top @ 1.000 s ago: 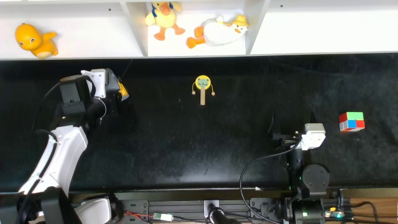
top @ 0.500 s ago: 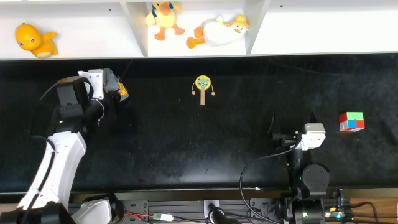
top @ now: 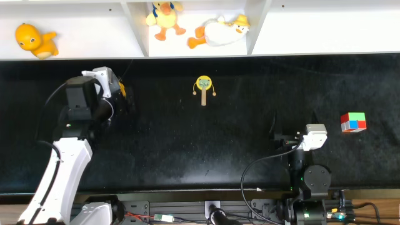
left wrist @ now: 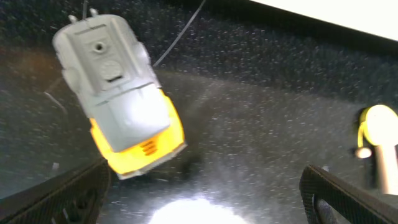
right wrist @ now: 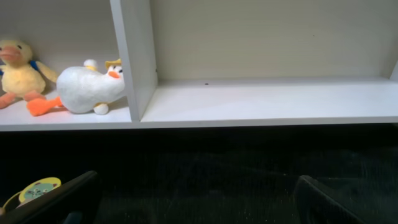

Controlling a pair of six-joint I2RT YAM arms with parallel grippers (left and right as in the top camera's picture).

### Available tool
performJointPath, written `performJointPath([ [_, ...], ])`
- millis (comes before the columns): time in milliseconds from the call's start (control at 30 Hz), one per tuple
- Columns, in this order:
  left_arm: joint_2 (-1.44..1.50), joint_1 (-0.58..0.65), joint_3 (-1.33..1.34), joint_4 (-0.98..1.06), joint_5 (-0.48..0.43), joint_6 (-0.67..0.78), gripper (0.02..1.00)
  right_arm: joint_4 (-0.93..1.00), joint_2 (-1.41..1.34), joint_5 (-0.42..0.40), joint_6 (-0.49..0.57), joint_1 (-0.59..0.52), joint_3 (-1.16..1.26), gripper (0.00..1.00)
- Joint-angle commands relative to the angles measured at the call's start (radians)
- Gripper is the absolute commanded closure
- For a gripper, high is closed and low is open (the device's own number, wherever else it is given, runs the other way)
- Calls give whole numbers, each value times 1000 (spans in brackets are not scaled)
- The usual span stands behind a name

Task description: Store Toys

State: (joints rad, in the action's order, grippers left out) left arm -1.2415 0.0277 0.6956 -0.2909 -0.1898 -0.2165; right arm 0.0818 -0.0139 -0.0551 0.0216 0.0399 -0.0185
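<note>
Left pincer [left wrist: 205, 199] is gaping wide and empty, toy car [left wrist: 124, 106] lying on the counter [left wrist: 267, 124] just ahead; right pincer [right wrist: 199, 202], also gaping, is facing a shelf [right wrist: 132, 56], a yellow duck [right wrist: 18, 68] and a white duck [right wrist: 93, 90] sharing one compartment.

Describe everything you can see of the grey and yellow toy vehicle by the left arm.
The toy vehicle looks like hard plastic: a broad grey face with a round hole and moulded panels, and a yellow body showing along one side and at one end, with small slots there. The grey face may be its underside. It lies flat on the black speckled mat, its yellow end close to one finger of the open left end effector; contact cannot be told.
</note>
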Motion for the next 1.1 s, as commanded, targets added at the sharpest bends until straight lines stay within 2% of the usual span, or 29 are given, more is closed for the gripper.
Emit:
performJointPath([
  [33, 18, -53, -3, 8, 129, -172, 20, -5, 10, 7, -8, -1, 14, 5],
  [367, -16, -68, 8, -34, 310, -341, 18, -5, 10, 7, -8, -1, 14, 7],
  [1100, -187, -68, 74, 73, 335, -353, 20, -5, 10, 7, -8, -1, 14, 5],
])
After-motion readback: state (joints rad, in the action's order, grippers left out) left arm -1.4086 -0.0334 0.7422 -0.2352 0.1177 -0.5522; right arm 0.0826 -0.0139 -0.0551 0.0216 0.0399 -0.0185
